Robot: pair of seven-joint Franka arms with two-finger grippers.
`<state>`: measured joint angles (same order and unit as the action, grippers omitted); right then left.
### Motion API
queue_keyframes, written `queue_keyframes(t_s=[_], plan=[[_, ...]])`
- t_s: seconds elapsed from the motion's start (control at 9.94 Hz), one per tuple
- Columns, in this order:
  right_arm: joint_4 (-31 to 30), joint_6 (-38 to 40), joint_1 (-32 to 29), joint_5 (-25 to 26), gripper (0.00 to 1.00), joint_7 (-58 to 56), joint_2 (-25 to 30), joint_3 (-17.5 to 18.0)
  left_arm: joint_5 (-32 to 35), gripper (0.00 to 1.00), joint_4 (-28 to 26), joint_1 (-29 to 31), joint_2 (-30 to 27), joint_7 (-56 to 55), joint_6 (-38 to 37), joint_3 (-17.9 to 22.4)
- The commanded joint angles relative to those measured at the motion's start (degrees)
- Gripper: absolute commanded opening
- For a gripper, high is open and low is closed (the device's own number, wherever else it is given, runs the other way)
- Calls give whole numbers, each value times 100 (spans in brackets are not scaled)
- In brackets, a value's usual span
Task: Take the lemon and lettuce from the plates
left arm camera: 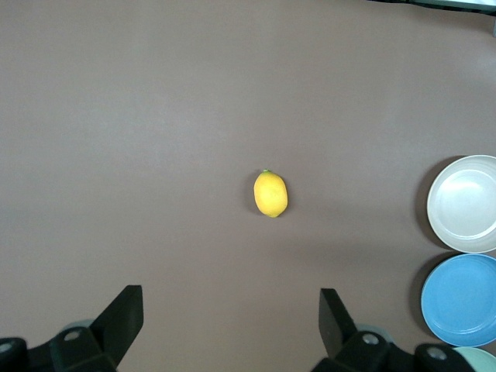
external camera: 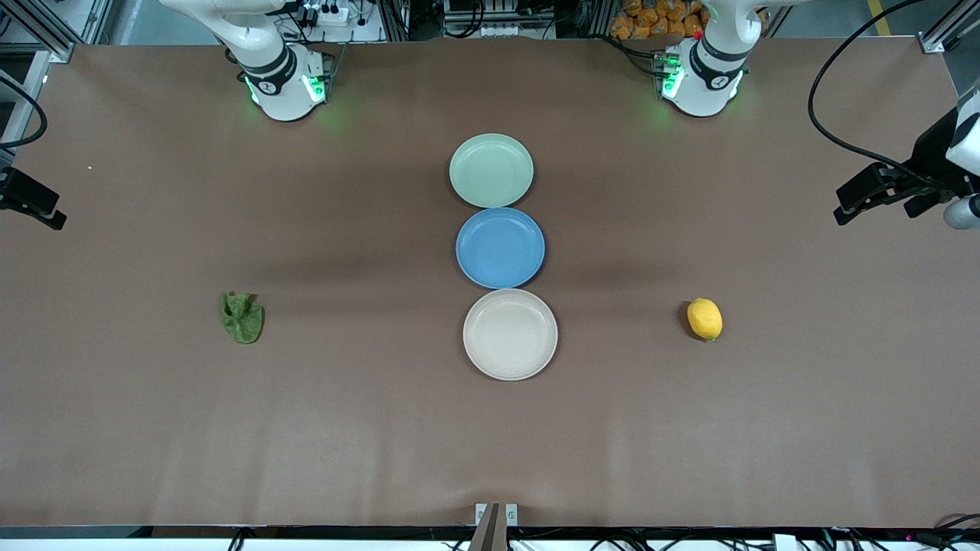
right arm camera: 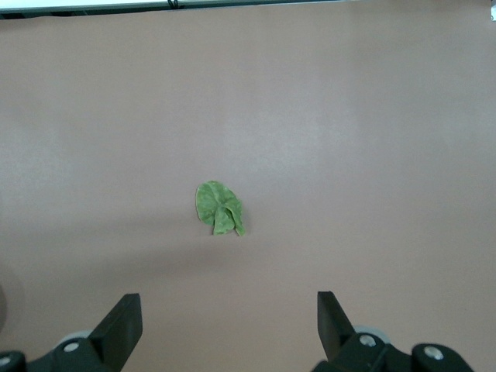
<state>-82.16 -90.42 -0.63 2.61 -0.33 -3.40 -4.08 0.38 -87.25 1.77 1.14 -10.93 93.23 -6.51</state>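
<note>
From the front, three plates sit in a row in the middle of the bench (external camera: 153, 428). The green plate (external camera: 491, 170) is farthest from the camera. The blue plate (external camera: 500, 247) is in the middle, and the cream plate (external camera: 510, 334) is nearest. They sit edge to edge.

The lemon (external camera: 704, 319) lies on the bare bench, toward the left arm's end. It is well apart from the cream plate and about as near to the camera. The lettuce (external camera: 243, 317) lies flat on the bare bench too, toward the right arm's end. It is also well apart from the cream plate.

In the left wrist view, the left claw (left arm camera: 230, 298) hangs high over the bench at the left arm's end. Its two fingers are spread wide and hold nothing. The lemon (left arm camera: 270, 194) lies on the bench below, apart from the fingers. The cream plate (left arm camera: 463, 204) and the blue plate (left arm camera: 462, 299) show at the edge of this view.

In the right wrist view, the right claw (right arm camera: 229, 302) hangs high over the bench at the right arm's end. Its fingers are spread wide too and hold nothing. The lettuce (right arm camera: 218, 208) lies on the bench below, a crumpled green leaf, apart from the fingers.
</note>
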Motion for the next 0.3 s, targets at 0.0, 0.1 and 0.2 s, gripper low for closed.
queue_keyframes(t_s=[0.0, 0.1, 0.2], plan=[[-1, -11, -7, -68, 100, -37, 59, 31, -108, 100, -29, 42, -88, 144, -77, 18], [7, -11, -7, -68, 100, -46, 59, 31, -108, 100, -29, 42, -79, 109, -77, 18], [7, -20, -25, -68, 100, -63, 59, 31, -108, 100, -29, 42, -70, 100, -77, 18]])
